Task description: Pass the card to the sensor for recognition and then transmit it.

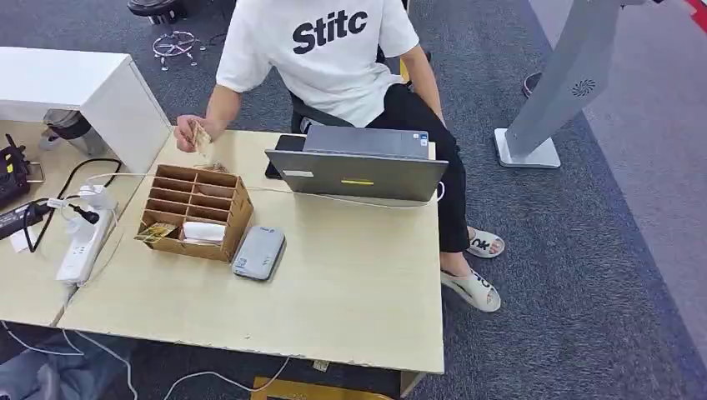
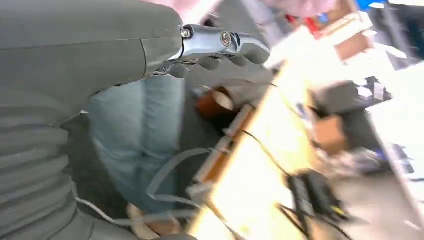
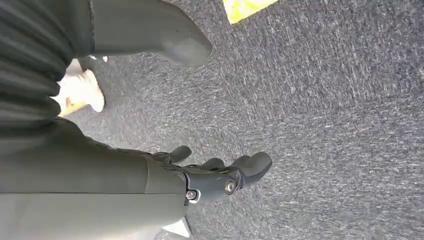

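Observation:
A person across the table holds a tan card (image 1: 200,137) just above the far edge of a brown cardboard sorter box (image 1: 197,212). The box's near compartments hold another tan card (image 1: 157,232) and a white item (image 1: 204,231). A flat grey sensor (image 1: 259,252) lies on the table against the box's right side. My left hand (image 2: 216,49) is beside the table edge, fingers loosely out, holding nothing. My right hand (image 3: 220,176) hangs over the dark carpet, thumb spread away from the fingers, with nothing in it.
A grey laptop (image 1: 358,171) stands open at the table's far side with a white cable running from it. A white power strip (image 1: 83,243) and black cables lie left of the box. A white cabinet (image 1: 75,87) stands far left, a grey stand (image 1: 554,92) far right.

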